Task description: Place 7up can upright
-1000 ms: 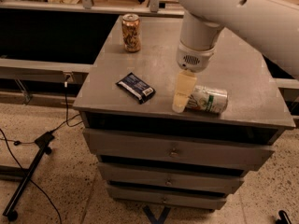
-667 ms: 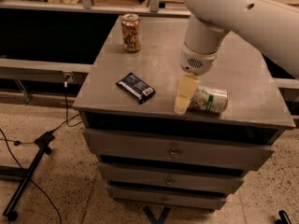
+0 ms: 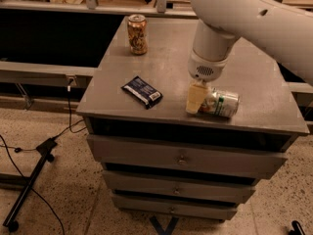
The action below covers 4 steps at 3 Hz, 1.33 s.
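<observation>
Can on its side: the small white-and-silver 7up can (image 3: 224, 103) with green markings lies flat on the grey metal bench (image 3: 254, 75), at about 5 o'clock on the top and close to the front edge. Its long axis runs roughly 9 to 3 o'clock, so it has yet to be stood up.

The cream-coloured pincer (image 3: 199, 101) hangs straight down from the robot's thick white arm (image 3: 230, 13) and meets the can's 9 o'clock end, probably so that end can be gripped and swung upward. Whether the pincer is spread or pinching the can cannot be told.

Further out at 9 o'clock, well apart, lies a flat dark blue snack packet (image 3: 142, 91). At 11 o'clock, near the bench's back edge, a brown-gold patterned can (image 3: 137, 34) stands upright.
</observation>
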Each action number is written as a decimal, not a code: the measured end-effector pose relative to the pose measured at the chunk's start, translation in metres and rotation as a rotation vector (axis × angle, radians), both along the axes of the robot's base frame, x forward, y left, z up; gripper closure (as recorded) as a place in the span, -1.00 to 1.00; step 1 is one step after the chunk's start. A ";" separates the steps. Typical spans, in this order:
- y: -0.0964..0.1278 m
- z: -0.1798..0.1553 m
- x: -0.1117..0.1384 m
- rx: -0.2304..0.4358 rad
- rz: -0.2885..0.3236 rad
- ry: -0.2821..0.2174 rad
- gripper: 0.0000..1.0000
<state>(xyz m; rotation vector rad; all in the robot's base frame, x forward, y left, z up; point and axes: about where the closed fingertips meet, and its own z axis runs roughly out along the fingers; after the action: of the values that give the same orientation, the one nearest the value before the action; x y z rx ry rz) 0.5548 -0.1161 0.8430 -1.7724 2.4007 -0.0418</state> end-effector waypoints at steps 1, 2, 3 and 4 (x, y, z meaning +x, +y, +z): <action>0.008 0.003 -0.002 -0.041 0.059 -0.028 0.25; 0.014 0.012 -0.002 -0.026 0.135 -0.027 0.87; 0.001 0.020 0.000 0.062 0.196 0.073 1.00; 0.000 0.052 0.000 0.122 0.215 0.075 1.00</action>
<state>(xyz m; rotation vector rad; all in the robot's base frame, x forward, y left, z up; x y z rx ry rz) 0.5552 -0.1160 0.8948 -1.9941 2.1929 0.1948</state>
